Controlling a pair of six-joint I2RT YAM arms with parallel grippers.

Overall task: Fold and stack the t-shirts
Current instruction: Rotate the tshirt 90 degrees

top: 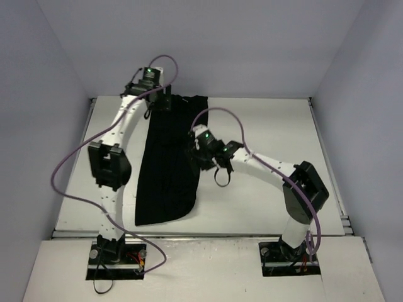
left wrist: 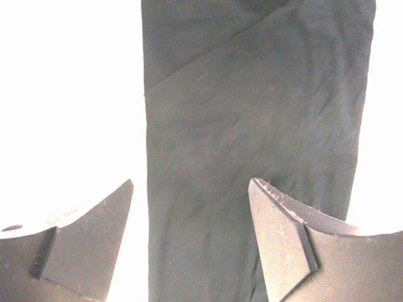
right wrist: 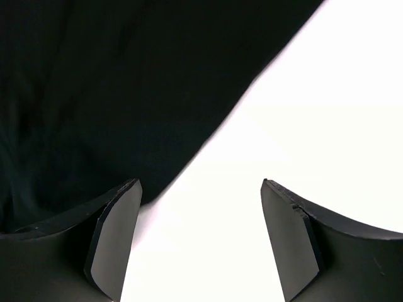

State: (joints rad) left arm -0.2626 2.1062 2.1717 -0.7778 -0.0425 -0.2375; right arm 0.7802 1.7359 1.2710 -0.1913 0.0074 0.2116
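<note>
While both pairs of jaws hang open and empty, each should pinch a far corner of the folded black cloth t-shirt (top: 165, 179) squarely (no bunching).

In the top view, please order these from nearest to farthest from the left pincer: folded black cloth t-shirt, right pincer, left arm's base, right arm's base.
1. Folded black cloth t-shirt, its far end at the left pincer.
2. Right pincer, at the shirt's right edge.
3. Left arm's base, near left.
4. Right arm's base, near right.
</note>
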